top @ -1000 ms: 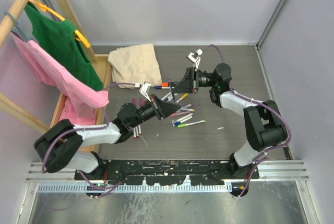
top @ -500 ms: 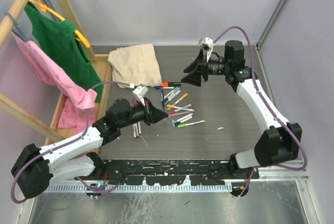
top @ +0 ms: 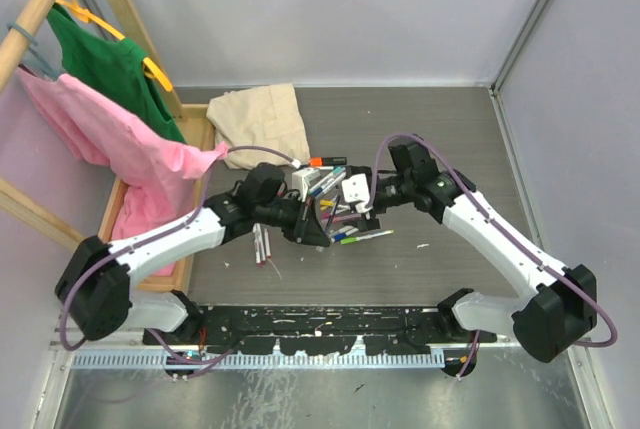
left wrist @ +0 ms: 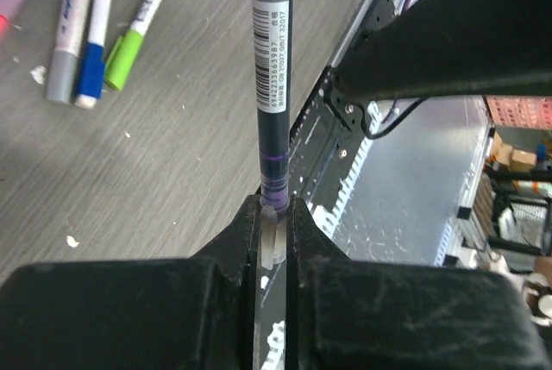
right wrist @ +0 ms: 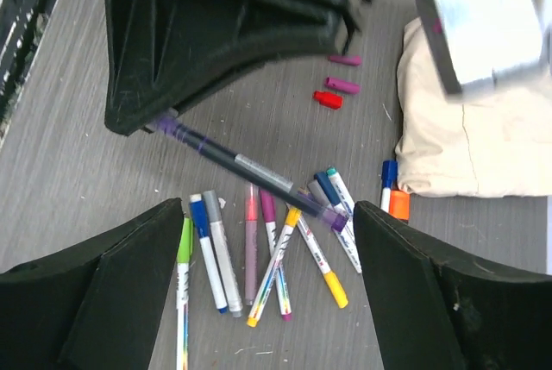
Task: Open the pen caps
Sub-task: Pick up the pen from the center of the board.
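Note:
My left gripper (left wrist: 273,215) is shut on the tail of a dark purple pen (left wrist: 272,68), which sticks straight out from the jaws. In the right wrist view that pen (right wrist: 250,172) slants down from the left gripper (right wrist: 216,42), and its purple cap (right wrist: 338,219) lies between my right gripper's fingers, close to the right-hand one. My right gripper (right wrist: 267,206) is open, empty, and hangs over the pile of pens (right wrist: 259,266). From above, the two grippers (top: 318,229) (top: 360,204) face each other over the pile. Loose pen caps, red (right wrist: 328,99) and magenta (right wrist: 342,85), lie beyond.
A beige cloth (top: 258,121) lies at the back, with a thick marker's orange cap (right wrist: 398,204) at its edge. On the left stands a wooden rack with pink (top: 110,144) and green (top: 110,69) garments. Pens with green (left wrist: 125,47) and blue (left wrist: 90,68) caps lie beside the left gripper.
The right gripper swung out to the back right, then came down to the pile with its jaws spread wide. The left gripper drew back and returned to the middle, keeping the pen.

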Controlling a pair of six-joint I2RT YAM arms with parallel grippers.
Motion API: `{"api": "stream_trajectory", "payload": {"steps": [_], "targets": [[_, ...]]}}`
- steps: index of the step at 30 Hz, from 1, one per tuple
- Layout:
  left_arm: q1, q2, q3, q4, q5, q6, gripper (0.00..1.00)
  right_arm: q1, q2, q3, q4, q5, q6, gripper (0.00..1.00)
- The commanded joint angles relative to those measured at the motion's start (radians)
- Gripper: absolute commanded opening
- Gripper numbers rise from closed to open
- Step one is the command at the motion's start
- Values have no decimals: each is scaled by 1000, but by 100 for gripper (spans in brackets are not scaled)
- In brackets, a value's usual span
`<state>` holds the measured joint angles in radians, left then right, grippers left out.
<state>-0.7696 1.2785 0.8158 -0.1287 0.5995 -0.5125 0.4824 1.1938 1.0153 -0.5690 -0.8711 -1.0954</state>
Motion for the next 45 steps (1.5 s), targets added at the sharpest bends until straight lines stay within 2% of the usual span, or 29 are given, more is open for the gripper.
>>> {"api": "stream_trajectory", "payload": {"steps": [1, 5, 12, 23, 26, 30, 37, 45], "targets": [[4, 82, 79, -103, 147, 51, 0, 77, -8, 5, -10, 153, -187, 83], [4, 121, 91, -95, 184, 56, 0, 139, -4, -17, -50, 186, -279, 79], [3, 149, 126, -142, 218, 99, 0, 263, 31, -58, -61, 363, -367, 66], [3, 175, 144, -187, 217, 135, 1, 363, 46, -93, -31, 509, -411, 25], [5, 172, 148, -202, 193, 141, 8, 370, 39, -94, -33, 515, -416, 16], [17, 141, 125, -179, 163, 121, 26, 373, 26, -96, -35, 513, -405, 2], [45, 8, 36, -67, 101, 54, 55, 367, 28, -59, -44, 515, -333, 1], [60, -339, -188, 275, -145, -59, 76, 296, 25, 8, -108, 367, -257, 1]]}}
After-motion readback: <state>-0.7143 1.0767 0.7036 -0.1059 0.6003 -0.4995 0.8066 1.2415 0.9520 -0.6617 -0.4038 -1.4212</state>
